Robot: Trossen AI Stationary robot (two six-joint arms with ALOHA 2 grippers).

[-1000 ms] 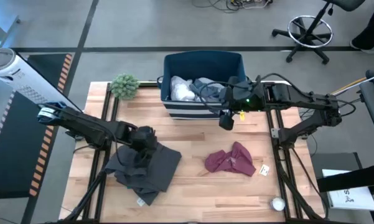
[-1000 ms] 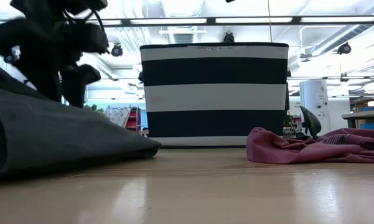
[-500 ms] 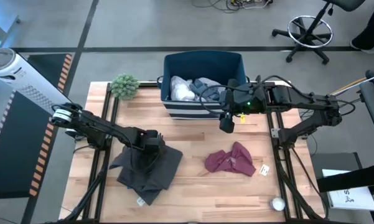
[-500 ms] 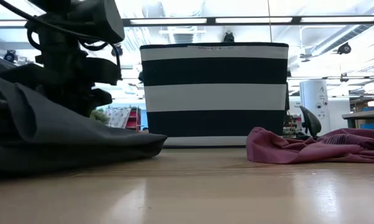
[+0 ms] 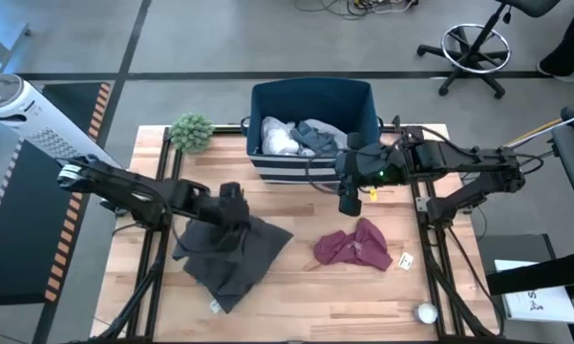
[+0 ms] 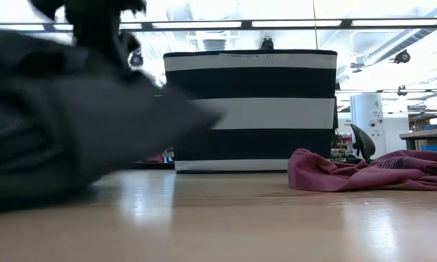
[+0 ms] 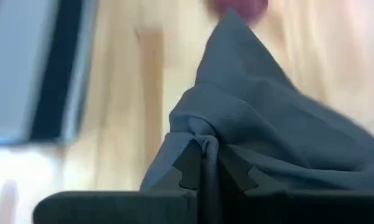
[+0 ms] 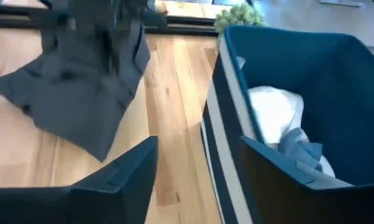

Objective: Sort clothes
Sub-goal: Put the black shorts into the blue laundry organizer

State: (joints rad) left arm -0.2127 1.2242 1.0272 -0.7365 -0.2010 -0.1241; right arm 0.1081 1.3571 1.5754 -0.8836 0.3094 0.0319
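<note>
The left gripper (image 5: 231,203), which a second ago was hanging wide above the dark grey fabric garment (image 5: 231,250), is now pinched tight on a fold of that cloth; the left wrist view is showing the fabric (image 7: 267,143) gathered into a peak between its closed fingers. The garment is already coming up: half a second ago it was resting in a heap in the low view, and now it is bulging into a raised, blurred mass (image 6: 65,124) in front of the navy fabric bin with white stripes (image 5: 310,100). Seen from above, it is sitting on the wooden table (image 5: 296,296) well forward of the bin and off toward the left arm's side, its edge fanning out further than before.

The right gripper (image 5: 349,199) is hovering just in front of the bin, over bare wood; it has slid slightly away from the bin since a second ago, and its jaws are standing partly apart and holding nothing, as the right wrist view shows.

The crumpled maroon garment (image 5: 355,246) is lying untouched on the table forward of the bin, on the right arm's side. A white garment (image 5: 279,139) and a grey one (image 5: 317,134) are already resting inside the bin.

So the grasp looks secured, and the carry toward the bin is probably coming next
</note>
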